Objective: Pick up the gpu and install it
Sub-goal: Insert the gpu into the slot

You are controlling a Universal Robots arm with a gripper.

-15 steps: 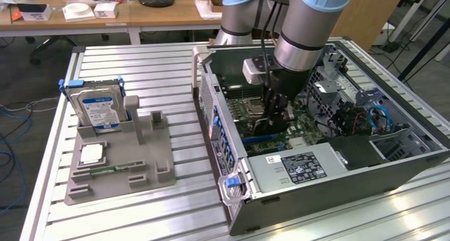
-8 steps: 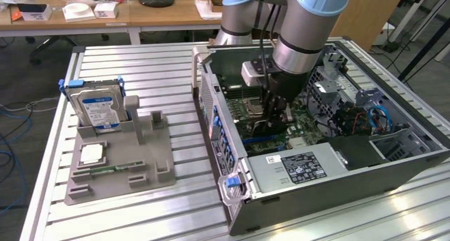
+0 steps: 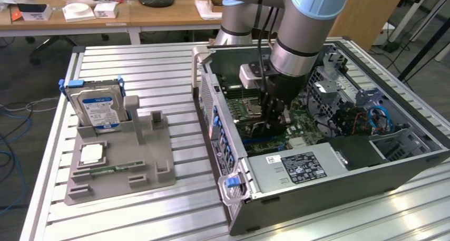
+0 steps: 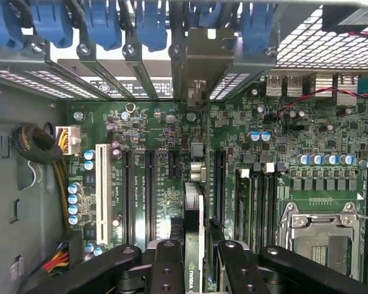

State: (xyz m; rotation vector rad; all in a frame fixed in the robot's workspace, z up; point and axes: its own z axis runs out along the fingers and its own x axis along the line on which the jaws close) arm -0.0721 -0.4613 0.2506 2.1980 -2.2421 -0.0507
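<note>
Arm (image 3: 304,35) reaches steeply down; gripper (image 4: 196,269) points downward, jaws closed edge-on around the thin gpu (image 4: 195,214).

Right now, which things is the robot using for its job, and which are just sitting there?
For the job:
- gpu, held edge-on in the claw
- open computer case
- motherboard

Just lying about:
- hard drive
- grey parts holder
- memory stick

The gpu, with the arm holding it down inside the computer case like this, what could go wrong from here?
1. The gpu stands edge-on between the gripper fingers above the motherboard; if it is off the slot line, pressing could likely jam or bend it.
2. Its metal bracket sits tight among the rear slot covers and blue clips; it might catch there.
3. The red wire lies close by and could snag.
</note>
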